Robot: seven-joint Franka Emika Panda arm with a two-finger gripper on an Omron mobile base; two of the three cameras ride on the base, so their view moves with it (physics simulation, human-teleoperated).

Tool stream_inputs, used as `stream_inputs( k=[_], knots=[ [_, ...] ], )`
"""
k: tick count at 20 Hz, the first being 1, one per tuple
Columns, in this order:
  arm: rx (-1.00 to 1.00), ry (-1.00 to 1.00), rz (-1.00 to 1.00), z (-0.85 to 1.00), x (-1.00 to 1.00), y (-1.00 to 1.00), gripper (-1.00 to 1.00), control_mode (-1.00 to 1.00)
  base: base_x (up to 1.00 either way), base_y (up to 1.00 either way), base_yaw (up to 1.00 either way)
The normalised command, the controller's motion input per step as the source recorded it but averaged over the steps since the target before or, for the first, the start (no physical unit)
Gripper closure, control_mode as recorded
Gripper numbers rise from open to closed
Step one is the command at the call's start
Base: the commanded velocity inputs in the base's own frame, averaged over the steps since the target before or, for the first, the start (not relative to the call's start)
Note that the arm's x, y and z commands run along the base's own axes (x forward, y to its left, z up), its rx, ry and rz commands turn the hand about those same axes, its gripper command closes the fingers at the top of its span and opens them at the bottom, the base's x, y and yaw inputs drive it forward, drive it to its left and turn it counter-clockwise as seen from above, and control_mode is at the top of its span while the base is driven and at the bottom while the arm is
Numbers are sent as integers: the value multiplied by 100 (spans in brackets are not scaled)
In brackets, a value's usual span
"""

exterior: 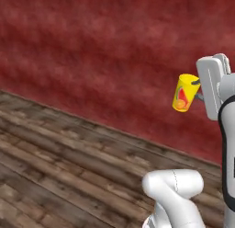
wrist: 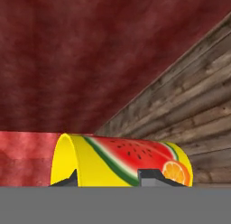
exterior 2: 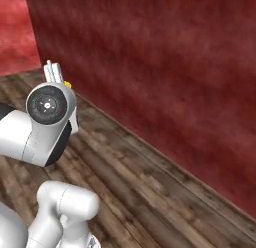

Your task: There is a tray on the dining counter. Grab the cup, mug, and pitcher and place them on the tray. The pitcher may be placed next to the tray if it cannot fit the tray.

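Observation:
My gripper (exterior: 197, 90) is shut on the cup (exterior: 185, 93), a yellow handleless tumbler with red-orange fruit print, and holds it high in the air, slightly tilted, in front of a dark red wall. In the hand view the cup (wrist: 113, 164) lies across the bottom between the dark fingertips (wrist: 151, 175), its open end to the left. In the right base view a yellow sliver of the cup (exterior 2: 67, 84) peeks from behind the wrist. The tray, the dining counter, the mug and the pitcher are out of view.
A dark red wall (exterior: 101, 52) stands ahead, meeting a wooden plank floor (exterior: 59, 162) below. The arm's white elbow (exterior: 174, 185) rises at the lower right of the left base view.

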Motion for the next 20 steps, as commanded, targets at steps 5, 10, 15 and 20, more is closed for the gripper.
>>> stream_inputs(
  k=[5,10,15,20],
  knots=[
    [0,0,0,0,0,0,100,100,100,-78,44],
    [0,0,0,0,0,0,100,100,100,-76,44],
    [0,0,0,0,0,0,100,100,100,-69,43],
    [0,0,0,0,0,0,100,100,100,-50,41]
  ],
)
